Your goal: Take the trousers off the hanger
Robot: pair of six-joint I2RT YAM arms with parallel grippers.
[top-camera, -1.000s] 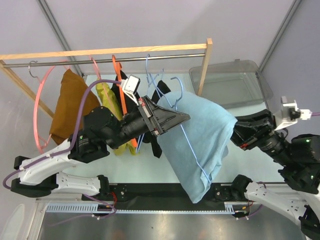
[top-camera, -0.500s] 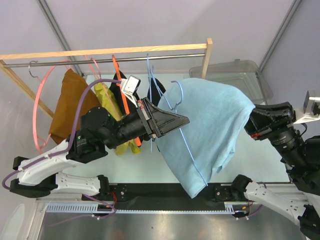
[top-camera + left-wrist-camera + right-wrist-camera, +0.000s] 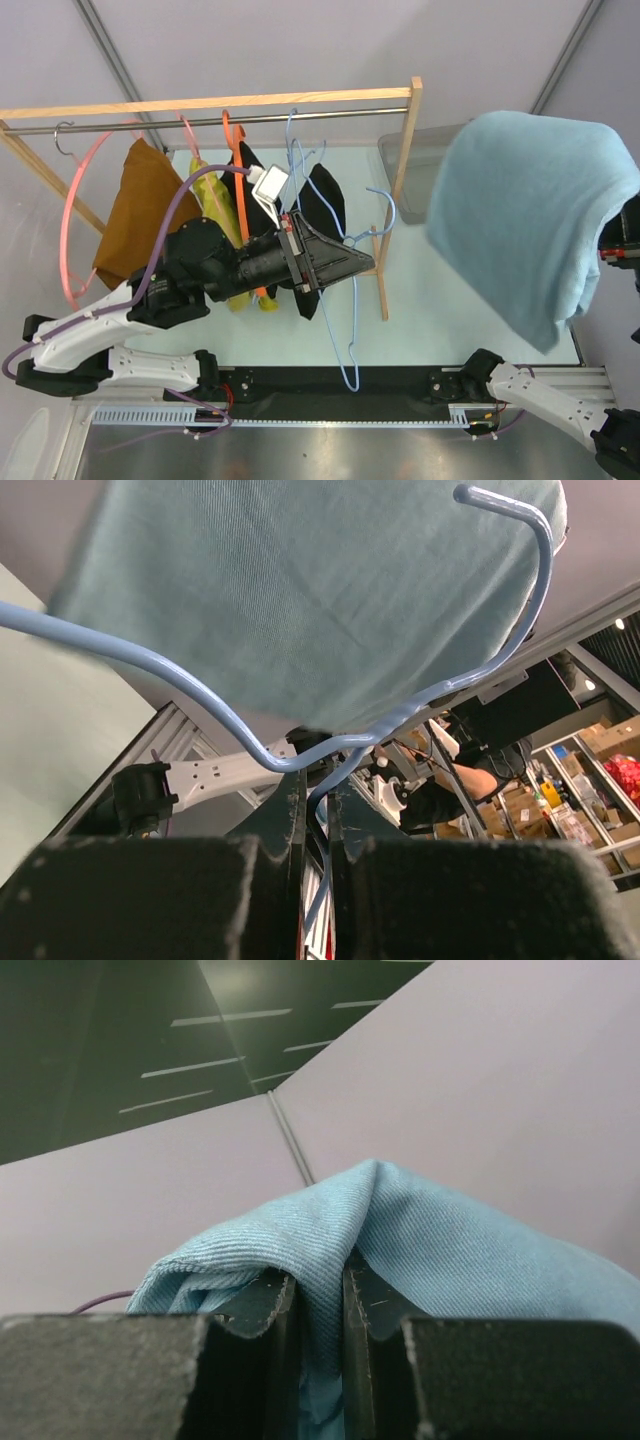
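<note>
Trousers (image 3: 520, 210) lifted clear of hanger (image 3: 548, 555); right gripper (image 3: 318, 1295) pinching fold.

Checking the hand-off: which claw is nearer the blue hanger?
Left. The left claw grips the blue hanger; the right claw holds the trousers well off to the right.

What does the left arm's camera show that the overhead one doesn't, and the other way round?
Only the left wrist: the left gripper shut on the hanger wire, close up. Only overhead: the rack, a brown garment, and the trousers hanging well clear of the hanger. Both: the blue hanger and the blue trousers.
</note>
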